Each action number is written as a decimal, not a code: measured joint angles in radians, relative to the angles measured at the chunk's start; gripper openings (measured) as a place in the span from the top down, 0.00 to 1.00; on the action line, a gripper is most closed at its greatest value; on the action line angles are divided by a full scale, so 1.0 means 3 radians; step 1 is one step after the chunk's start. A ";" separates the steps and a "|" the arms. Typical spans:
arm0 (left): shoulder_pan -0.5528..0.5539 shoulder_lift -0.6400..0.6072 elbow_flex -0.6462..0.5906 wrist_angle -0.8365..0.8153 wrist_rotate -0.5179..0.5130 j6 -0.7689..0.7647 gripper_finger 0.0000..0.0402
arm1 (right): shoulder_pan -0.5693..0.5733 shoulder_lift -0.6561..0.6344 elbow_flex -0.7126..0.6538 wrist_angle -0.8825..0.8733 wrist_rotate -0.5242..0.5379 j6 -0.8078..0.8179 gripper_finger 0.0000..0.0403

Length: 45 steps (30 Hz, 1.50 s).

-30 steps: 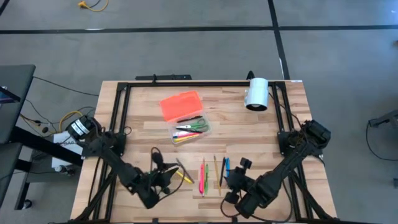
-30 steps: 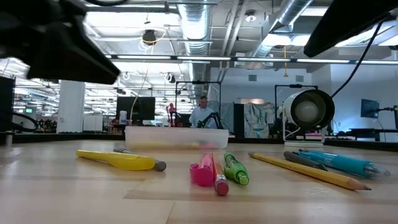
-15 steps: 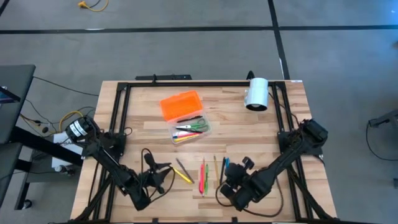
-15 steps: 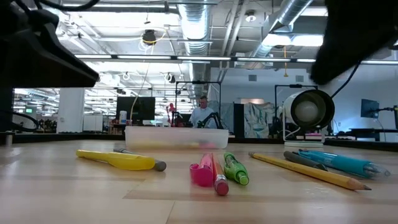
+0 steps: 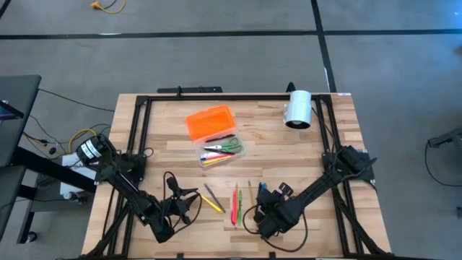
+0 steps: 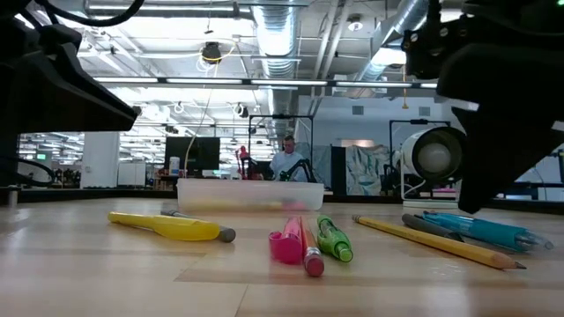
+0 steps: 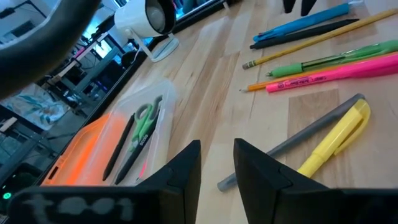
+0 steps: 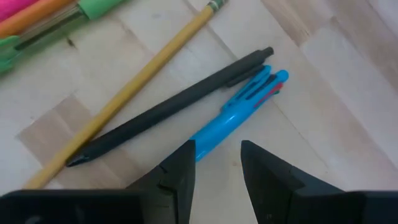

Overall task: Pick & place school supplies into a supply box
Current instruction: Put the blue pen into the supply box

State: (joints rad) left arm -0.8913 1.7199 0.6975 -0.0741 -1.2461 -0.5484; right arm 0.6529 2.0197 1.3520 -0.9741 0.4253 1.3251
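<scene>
Both arms hang low, jaws slightly parted.

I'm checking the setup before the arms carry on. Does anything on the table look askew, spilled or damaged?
Nothing looks spilled or damaged. The supply box sits open with its orange lid lying beside it, scissors already inside. Loose pens lie in a row, only the yellow highlighter and a grey pen angled beside them. The white lamp stands on its base.

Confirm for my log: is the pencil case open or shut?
Open. The orange lid lies beside the clear base, which shows scissors and pens inside.
</scene>
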 joint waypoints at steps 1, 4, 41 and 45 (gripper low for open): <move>0.0000 0.0000 0.0000 0.0005 0.0000 0.0001 0.78 | 0.0000 -0.0001 0.0001 -0.0009 0.0005 0.0027 0.70; 0.0000 0.0000 0.0000 0.0045 0.0002 0.0024 0.78 | 0.0000 -0.0008 0.0001 -0.0017 0.0024 0.0076 0.70; 0.0003 0.0000 0.0000 0.0042 0.0001 0.0028 0.78 | 0.0101 -0.0021 -0.0502 0.0644 0.0256 0.0367 0.65; 0.0003 0.0000 0.0000 0.0040 0.0001 0.0028 0.78 | 0.0091 -0.0013 -0.0512 0.0601 0.0376 0.0355 0.68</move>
State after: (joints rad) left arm -0.8906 1.7199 0.6975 -0.0620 -1.2457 -0.5400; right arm 0.6802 2.0159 1.1984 -0.7939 0.5380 1.4315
